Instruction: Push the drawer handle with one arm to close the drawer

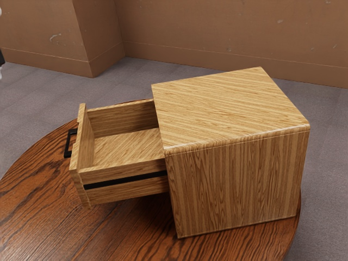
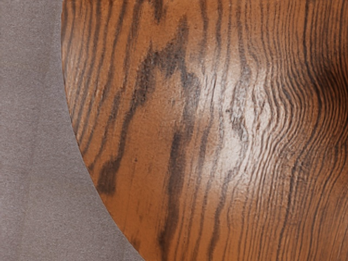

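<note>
Drawer (image 1: 128, 169) well out at 9 o'clock from cabinet (image 1: 234, 185), black handle (image 1: 67, 145) on outer face. Closing left to do: reach handle, push toward 3. Apparent arm (image 1: 1, 56) sliver near exterior view's 10. Can't tell gripper wide or narrow. Round wood-grain table (image 1: 32, 217) underneath; grey carpet (image 1: 32, 109) beyond, brown wall (image 1: 217, 27) toward 12.

The streaky light-brown wooden drawer (image 1: 129, 166) stands open, level and upright, jutting far out of the matching cabinet (image 1: 234, 187), with a black strip along its outer side wall. Its slim, squared black drawer handle (image 1: 67, 145) is fixed to the front panel, on the face turned away from the cabinet.
</note>
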